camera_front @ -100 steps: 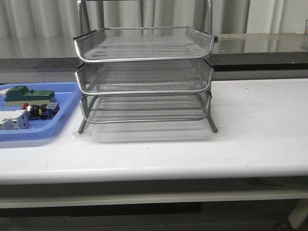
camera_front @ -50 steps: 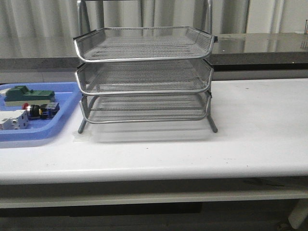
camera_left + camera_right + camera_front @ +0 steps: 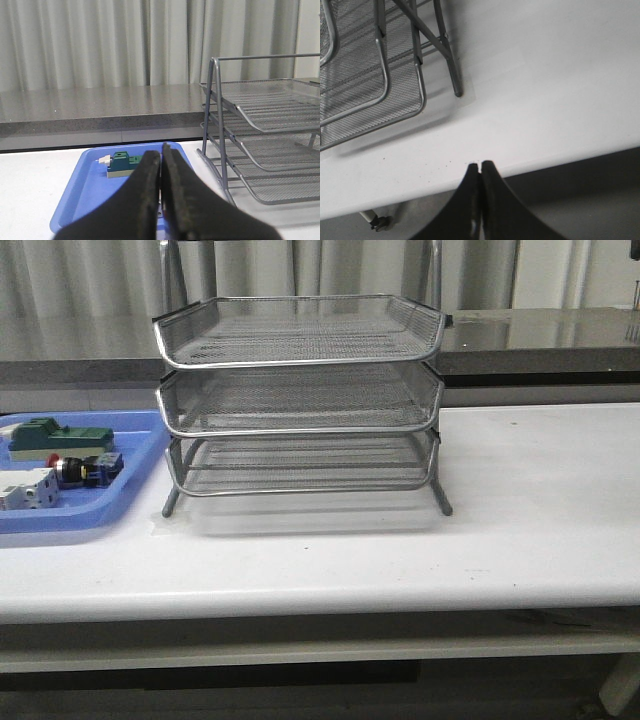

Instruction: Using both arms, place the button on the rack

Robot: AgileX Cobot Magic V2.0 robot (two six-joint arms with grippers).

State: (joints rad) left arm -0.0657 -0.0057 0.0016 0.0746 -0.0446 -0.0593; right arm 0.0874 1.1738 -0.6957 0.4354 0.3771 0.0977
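Observation:
The button (image 3: 82, 470), with red head, black body and blue rear part, lies in the blue tray (image 3: 130, 495) at the left in the front view. The silver three-tier wire rack (image 3: 300, 400) stands mid-table, all tiers empty; it also shows in the left wrist view (image 3: 265, 150) and the right wrist view (image 3: 375, 75). Only a small bit of my right arm shows in the front view. My left gripper (image 3: 161, 152) is shut and empty, held before the blue tray (image 3: 80, 190); its fingers hide the button. My right gripper (image 3: 480, 164) is shut and empty over the table's front edge.
A green block (image 3: 55, 437) and a white block (image 3: 28, 488) lie in the blue tray beside the button; the green block also shows in the left wrist view (image 3: 122, 162). A grey counter (image 3: 540, 340) runs behind the white table (image 3: 400, 560).

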